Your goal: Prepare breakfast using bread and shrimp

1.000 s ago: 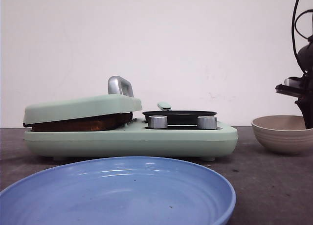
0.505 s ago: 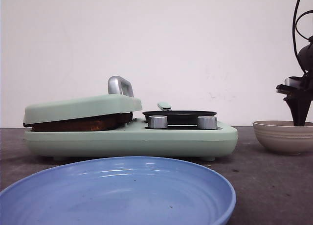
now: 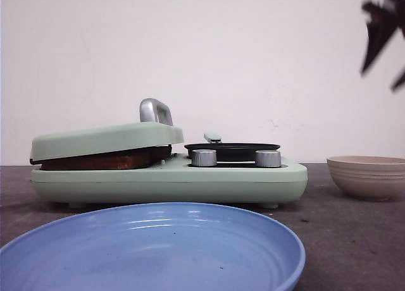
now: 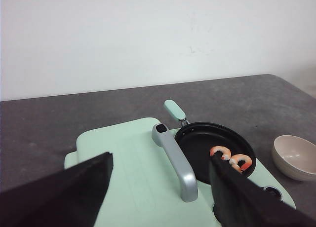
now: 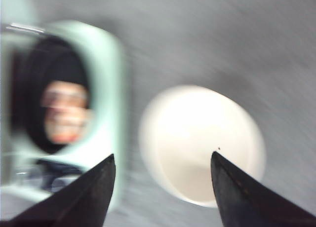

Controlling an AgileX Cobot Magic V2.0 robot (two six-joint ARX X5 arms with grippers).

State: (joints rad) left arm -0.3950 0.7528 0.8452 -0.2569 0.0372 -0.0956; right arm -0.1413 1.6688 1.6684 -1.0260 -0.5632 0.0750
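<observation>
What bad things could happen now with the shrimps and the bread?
The orange-pink curled shrimp lie in the small black frying pan and might overcook if it is hot. The browned bread under the mint-green lid already looks dark and could burn. The right gripper is blurred, moving fast above the beige ribbed bowl, and might knock something.

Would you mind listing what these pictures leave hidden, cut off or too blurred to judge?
- Bread: front view shows only a dark edge under the press lid; slice count hidden.
- Shrimp: the left gripper's finger covers part of the pan; the right wrist view is motion-blurred.
- Right gripper: blurred, cut by the front view's edge.
- Bowl: front view hides its inside.
</observation>
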